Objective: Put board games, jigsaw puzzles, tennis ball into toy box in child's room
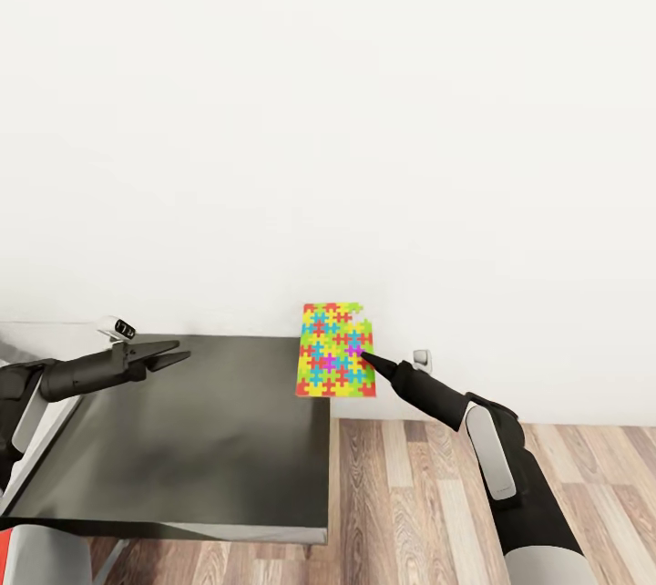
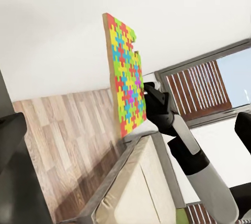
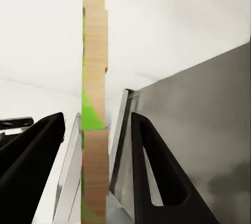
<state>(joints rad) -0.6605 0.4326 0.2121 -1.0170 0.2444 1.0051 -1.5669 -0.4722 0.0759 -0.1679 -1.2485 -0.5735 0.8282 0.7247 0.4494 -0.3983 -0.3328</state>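
One jigsaw puzzle (image 1: 335,350), a flat slab of bright interlocking pieces, stands upright in the air just past the right edge of the table's dark grey top (image 1: 182,439). My right gripper (image 1: 364,355) is shut on the slab's lower right side. In the right wrist view the puzzle (image 3: 95,77) is edge-on, pinched between the inner pads of the right gripper (image 3: 97,122). In the left wrist view the puzzle (image 2: 125,77) faces the camera, with the right gripper (image 2: 151,94) clamped on its edge. My left gripper (image 1: 169,355) hovers open over the dark top's left side, holding nothing.
A white wall runs close behind the table. Wood floor (image 1: 410,494) lies right of the table. In the left wrist view a beige mattress in a grey frame (image 2: 137,182) and a window with blinds (image 2: 193,85) appear.
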